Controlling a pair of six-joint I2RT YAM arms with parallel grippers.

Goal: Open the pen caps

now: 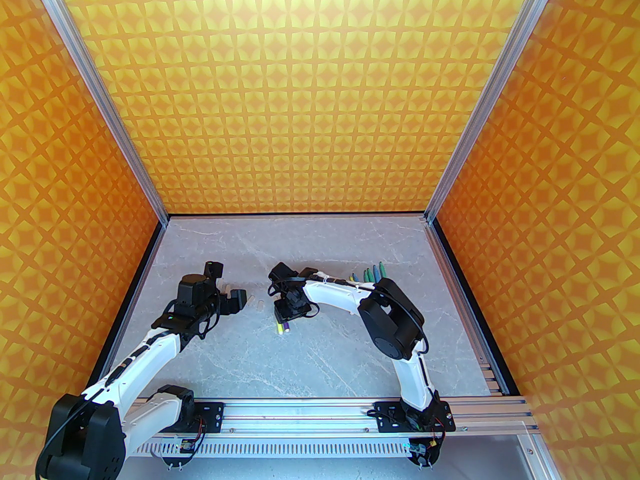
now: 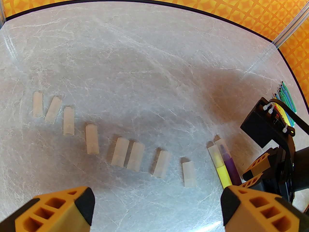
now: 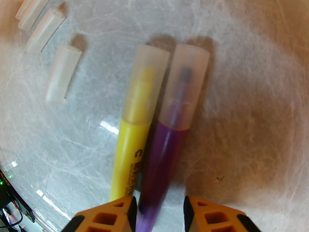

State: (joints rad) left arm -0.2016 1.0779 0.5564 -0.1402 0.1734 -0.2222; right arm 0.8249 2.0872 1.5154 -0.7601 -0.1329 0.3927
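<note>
Fingers (image 3: 205, 210) on the right gripper (image 3: 159, 205) are straddling the purple pen (image 3: 166, 148), unclamped, while I am watching the left gripper (image 2: 157, 202) hanging wide open near loose pen caps (image 2: 137, 156).

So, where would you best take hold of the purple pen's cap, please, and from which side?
Probably by the cap's closed end, from above, straddling it: the yellow pen presses against the purple barrel, but the yellow cap splays slightly away there.

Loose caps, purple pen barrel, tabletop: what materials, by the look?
Loose caps: frosted translucent plastic, probably; milky, matte walls. Purple pen barrel: glossy opaque plastic, with a light streak along it. Tabletop: grey marble-look surface with white veins, semi-gloss; stone or laminate, cannot tell.
</note>
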